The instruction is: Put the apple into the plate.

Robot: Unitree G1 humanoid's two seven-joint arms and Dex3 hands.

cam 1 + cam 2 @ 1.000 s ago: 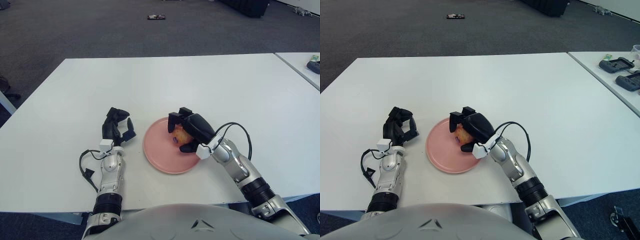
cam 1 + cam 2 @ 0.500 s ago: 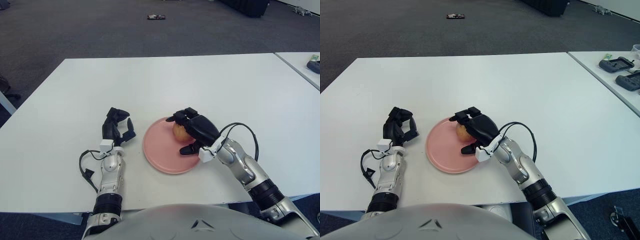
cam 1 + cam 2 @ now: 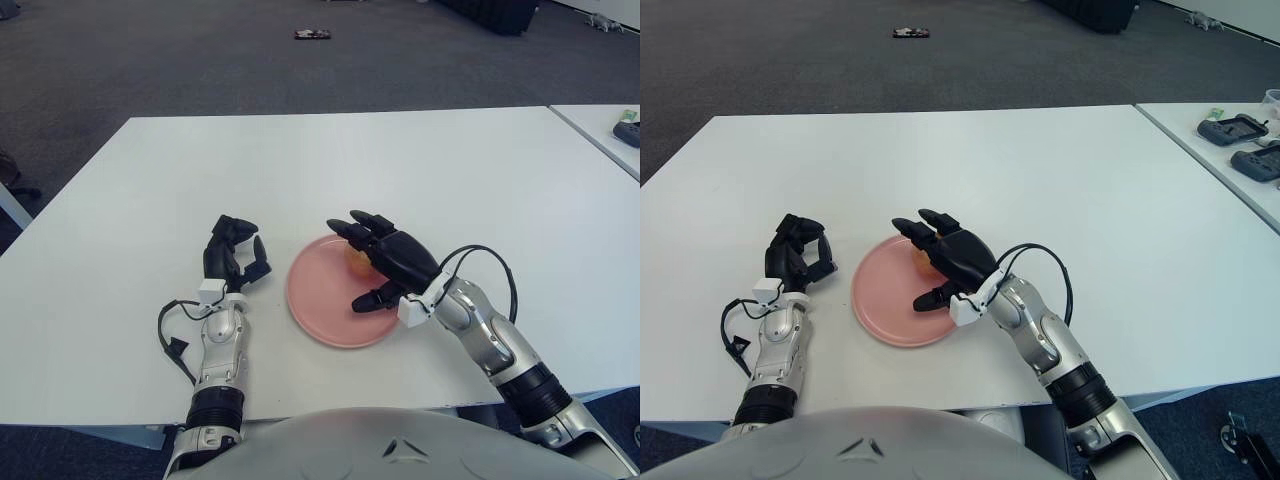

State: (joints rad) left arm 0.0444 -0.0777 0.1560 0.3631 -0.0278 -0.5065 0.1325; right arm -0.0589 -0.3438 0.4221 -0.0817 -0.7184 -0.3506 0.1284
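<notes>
Right hand (image 3: 385, 262), fingers spread and empty, hovered at frame centre over the round, smooth pink plate (image 3: 325, 300); the apple (image 3: 356, 259) lay in it. Left hand (image 3: 235, 258) sat curled left of the plate.

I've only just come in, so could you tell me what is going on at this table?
The robot is putting an apple into a pink plate on the white table. The apple lies on the plate, mostly hidden by the right hand, which hovers over it with fingers spread and holds nothing. The left hand is idle, just left of the plate.
</notes>
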